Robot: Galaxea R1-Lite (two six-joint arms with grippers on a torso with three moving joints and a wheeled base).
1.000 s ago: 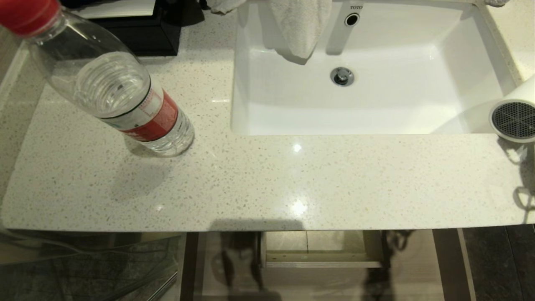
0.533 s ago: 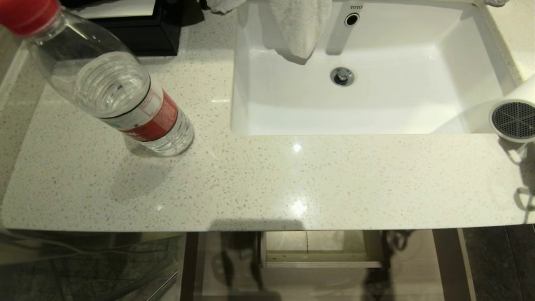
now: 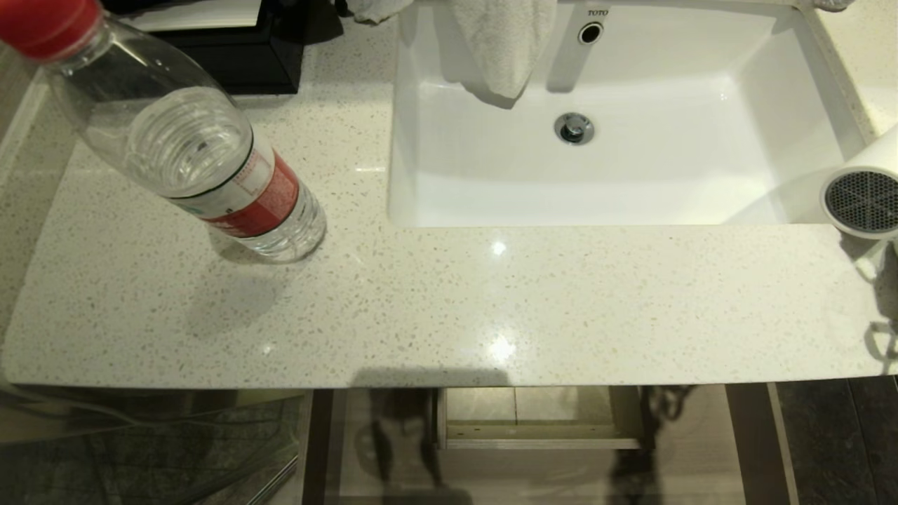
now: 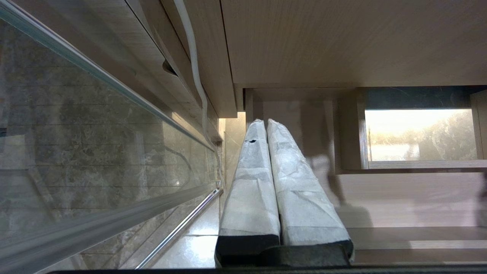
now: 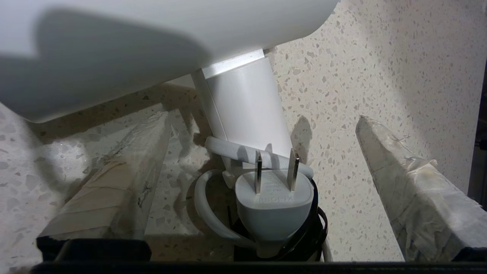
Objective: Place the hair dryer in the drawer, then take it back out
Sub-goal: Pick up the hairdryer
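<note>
Hair dryer (image 3: 864, 189) is the last thing you meet reading the speckled counter (image 3: 449, 308) from left to right: first the water bottle (image 3: 189, 140) with its red cap, then the white sink (image 3: 603, 119) with a towel (image 3: 501, 42) draped over its back edge, then the dryer at the far right edge, grille facing you. Below the counter's front edge, the drawer (image 3: 540, 421) stands pulled out. Your left gripper (image 4: 266, 125) hangs parked low beside the cabinet, fingers pressed together, while your right gripper (image 5: 262, 118) is spread wide on the counter, the dryer's handle and plug (image 5: 274, 198) lying between its jaws, neither finger touching them.
</note>
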